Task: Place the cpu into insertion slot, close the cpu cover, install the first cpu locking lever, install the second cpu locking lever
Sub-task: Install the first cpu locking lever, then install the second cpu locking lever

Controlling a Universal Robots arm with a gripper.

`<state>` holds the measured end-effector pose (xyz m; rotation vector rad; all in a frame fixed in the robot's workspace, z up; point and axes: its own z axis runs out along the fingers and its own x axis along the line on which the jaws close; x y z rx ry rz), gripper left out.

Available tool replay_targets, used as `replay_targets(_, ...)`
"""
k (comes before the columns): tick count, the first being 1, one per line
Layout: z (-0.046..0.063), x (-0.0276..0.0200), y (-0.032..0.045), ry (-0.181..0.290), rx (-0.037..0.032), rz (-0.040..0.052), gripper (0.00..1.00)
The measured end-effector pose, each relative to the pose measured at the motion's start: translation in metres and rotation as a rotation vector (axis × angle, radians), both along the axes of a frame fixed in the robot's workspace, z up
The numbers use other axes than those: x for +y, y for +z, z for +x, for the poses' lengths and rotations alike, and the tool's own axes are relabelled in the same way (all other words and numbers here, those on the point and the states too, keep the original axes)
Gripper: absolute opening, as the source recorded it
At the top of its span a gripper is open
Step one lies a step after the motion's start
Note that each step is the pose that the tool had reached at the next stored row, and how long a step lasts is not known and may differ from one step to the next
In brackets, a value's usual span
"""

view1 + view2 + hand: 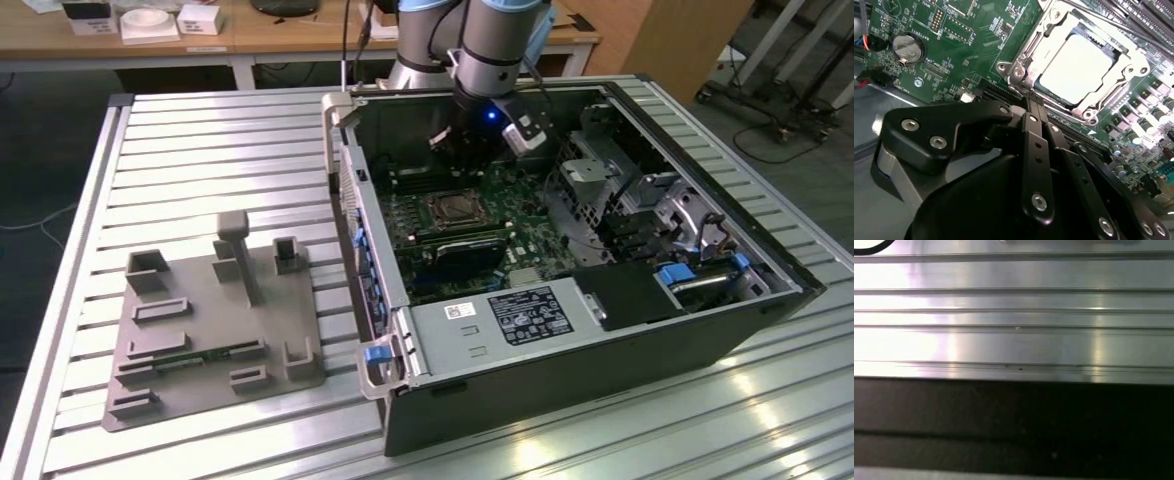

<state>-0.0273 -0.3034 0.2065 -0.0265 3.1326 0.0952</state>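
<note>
From where I stand, the nearest thing on the left is the grey fixture plate (214, 340) with its little upright blocks, lying on the ribbed aluminium table (200, 130). Just to the right of it sits the open computer case (587, 360), with the white-labelled power supply (514, 315) at the near end.

Deeper inside, the green motherboard (974, 45) lies flat. In the second wrist view the cpu (1076, 67) is already seated in its socket, pale top facing up, and the cpu cover (1026, 47) appears to lie down around it as a silvery frame. Whether both locking levers are hooked I cannot tell.

The gripper (1035, 107) hangs just above the board, its two black fingers (1031, 135) pressed together with nothing between them, the tips close to the socket's edge. In the exterior view it (467, 150) stands over the far end of the board.

I'd judge the chip itself as light, stiff and fragile: it should be held by its edges only, with no pressure on the contacts underneath. The cover is thin sheet metal, springy and slick, best pushed flat on its frame. The levers look like thin, stiff wire, likely to slip off smooth fingertips, so the bent end is the place to push.

Farthest back, a wooden desk (267, 40) carries small white boxes (147, 20).
</note>
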Motion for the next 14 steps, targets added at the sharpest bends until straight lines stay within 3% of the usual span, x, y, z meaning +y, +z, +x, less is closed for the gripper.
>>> replay_targets(8,0.0000,-0.0042,0.0002,0.000,0.0000,-0.0001,0.11)
replay_targets(14,0.0000,-0.0045,0.0002,0.000,0.0001,-0.0001,0.11)
